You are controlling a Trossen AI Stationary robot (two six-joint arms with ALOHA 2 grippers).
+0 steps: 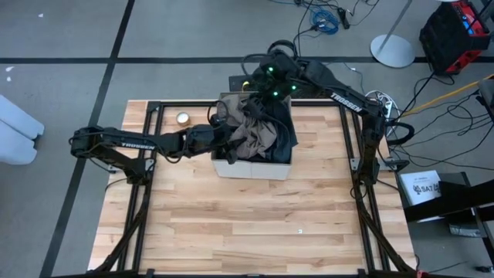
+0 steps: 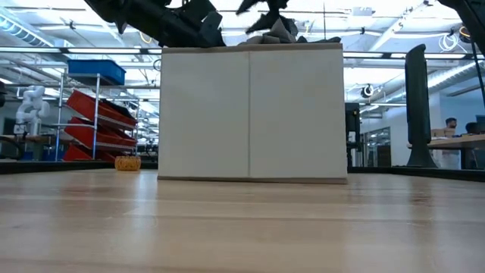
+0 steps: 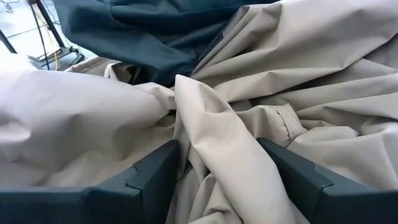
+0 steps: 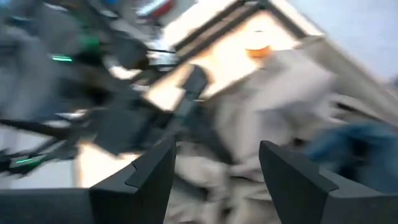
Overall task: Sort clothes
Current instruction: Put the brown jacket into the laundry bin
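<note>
Nearest the left wrist camera: a ridge of soft tan-brown garment bunched between the two dark fingers of the left gripper, jaws wide around the fold, probably pinching a handful to lift out. Reached in from the left over the rim of the beige square fabric box at the far middle of the pale wooden table. Dark slate garment heaped just beyond the tan fold, all piled in the box. Right gripper moving above the box's far edge, jaws parted, holding nothing visible, likely going in to grasp clothes. Small round yellowish object left of the box.
</note>
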